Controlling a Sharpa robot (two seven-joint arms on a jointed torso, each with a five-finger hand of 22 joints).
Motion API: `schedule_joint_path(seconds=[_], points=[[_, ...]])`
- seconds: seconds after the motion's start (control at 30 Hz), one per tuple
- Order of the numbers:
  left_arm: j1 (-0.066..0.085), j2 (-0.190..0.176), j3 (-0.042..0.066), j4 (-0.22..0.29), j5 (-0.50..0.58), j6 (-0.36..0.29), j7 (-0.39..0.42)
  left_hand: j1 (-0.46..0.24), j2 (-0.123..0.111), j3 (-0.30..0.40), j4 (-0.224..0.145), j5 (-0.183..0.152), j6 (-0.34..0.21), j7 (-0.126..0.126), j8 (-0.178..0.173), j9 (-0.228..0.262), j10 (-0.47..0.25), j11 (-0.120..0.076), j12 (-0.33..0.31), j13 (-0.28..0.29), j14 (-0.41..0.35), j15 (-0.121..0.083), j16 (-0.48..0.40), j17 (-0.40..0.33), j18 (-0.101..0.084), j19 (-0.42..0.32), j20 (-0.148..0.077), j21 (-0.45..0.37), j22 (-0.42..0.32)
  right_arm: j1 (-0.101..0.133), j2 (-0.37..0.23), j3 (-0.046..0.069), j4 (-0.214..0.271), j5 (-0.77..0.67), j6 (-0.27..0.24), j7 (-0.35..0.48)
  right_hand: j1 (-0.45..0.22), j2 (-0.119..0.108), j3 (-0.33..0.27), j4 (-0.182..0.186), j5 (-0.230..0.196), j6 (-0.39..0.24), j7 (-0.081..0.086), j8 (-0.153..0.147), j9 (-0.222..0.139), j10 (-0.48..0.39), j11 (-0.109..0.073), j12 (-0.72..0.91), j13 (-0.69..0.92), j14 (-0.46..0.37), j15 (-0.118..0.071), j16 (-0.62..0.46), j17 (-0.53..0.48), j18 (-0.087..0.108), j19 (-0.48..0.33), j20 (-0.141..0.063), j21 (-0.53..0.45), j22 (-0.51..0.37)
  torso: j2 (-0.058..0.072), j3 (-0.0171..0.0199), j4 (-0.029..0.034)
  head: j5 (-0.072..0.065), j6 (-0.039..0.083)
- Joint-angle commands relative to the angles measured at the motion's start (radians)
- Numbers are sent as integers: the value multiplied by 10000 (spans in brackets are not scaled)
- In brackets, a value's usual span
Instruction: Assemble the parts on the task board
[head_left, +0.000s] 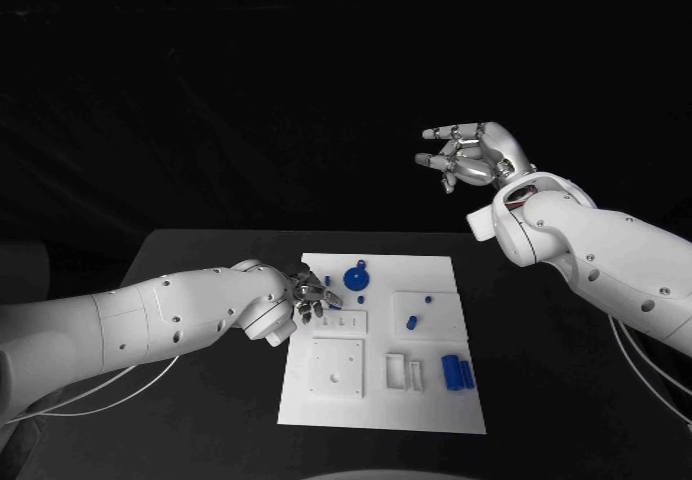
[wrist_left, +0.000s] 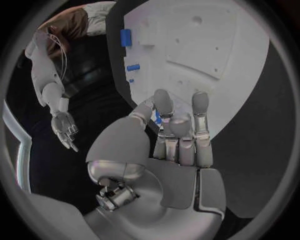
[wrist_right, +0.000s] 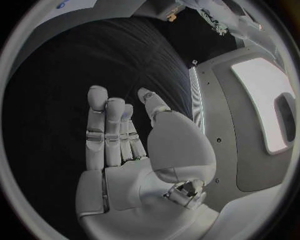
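You are looking at a flat white task board (head_left: 433, 405) lying in the middle of the matte black table (head_left: 202, 250). Its surface is smooth, rectangular and carrying raised white fixtures: a square plate with small holes (head_left: 338, 367) near the robot's side, a pair of narrow upright slots (head_left: 405, 372) beside it, and a smaller raised block (head_left: 428, 310) further out.

The parts are showing as glossy blue pieces. Two short cylinders (head_left: 459, 371) are lying side by side near the board's right edge. A round disc with a stub (head_left: 356, 278) is sitting near the far edge, and a small oval peg (head_left: 413, 322) is resting on the raised block.

The left hand (head_left: 312, 297) is hovering at the board's left edge, close to the disc. Its silver, segmented fingers (wrist_left: 181, 125) are curled nearly shut over the white surface, and you are seeing a small blue piece most likely gripped between them. Whether the fingertips are touching the board cannot be told.

The right hand (head_left: 469, 158) is raised well above and beyond the table, well apart from the board. Its metallic fingers (wrist_right: 106, 130) are standing nearly straight and side by side, the thumb set apart, and the palm is holding nothing.
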Motion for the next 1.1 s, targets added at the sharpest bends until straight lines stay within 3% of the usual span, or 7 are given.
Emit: schedule_joint_path(seconds=[0.03,0.17,0.3,0.67,1.1], points=[[-63,104,1,-90,-394,-212,-166,-92,57,-10,-81,108,2292,-1372,62,6551,318,-222,127,47,93,-1,105,147,-25,100,7,-67,115,6,64,13,-12,79,102,151,-95,39,10,-143,76,55,-18,15,16,-52,-12,36,-32,-42,-18,-7,-21,181,159,26,-78,123,-50,22,-3,16,-69],[-151,251,1,-209,-445,-244,-252,-145,69,29,-123,203,2308,-1386,63,6793,317,-231,238,103,117,12,205,332,-19,161,28,-270,446,8,145,15,-51,66,127,131,-120,48,10,-178,106,52,-17,14,15,-52,-13,42,-48,-47,-17,-2,-26,179,168,25,-86,143,-57,37,-17,27,-78],[-229,390,2,-307,-545,-310,-335,-197,72,57,-161,270,2311,-1404,96,7052,316,-250,389,195,139,10,338,431,-98,169,0,-460,845,9,210,16,-57,60,148,128,-120,48,10,-178,106,52,-17,14,15,-52,-13,42,-48,-47,-17,-2,-26,179,168,25,-86,143,-32,17,-16,25,-88],[-498,777,5,-640,-986,-485,-417,-228,93,65,-169,332,2351,-1446,118,7460,315,-272,575,305,170,-14,544,502,-114,472,-13,-1136,1742,9,297,16,49,62,181,92,-213,97,-8,-315,151,20,-14,13,14,-76,-10,54,-130,-70,-14,9,-55,182,191,29,-260,224,-16,4,-5,-9,-127],[-589,965,8,-830,-1534,-584,-443,-266,128,55,-125,324,2362,-1463,189,7758,312,-292,749,407,198,-24,675,608,-110,666,-3,-1562,2272,8,318,16,26,66,204,75,-222,98,-1,-331,217,27,-14,13,14,-71,-15,41,-166,-71,-14,15,-58,181,202,28,-307,245,-15,6,-3,-16,-166]])
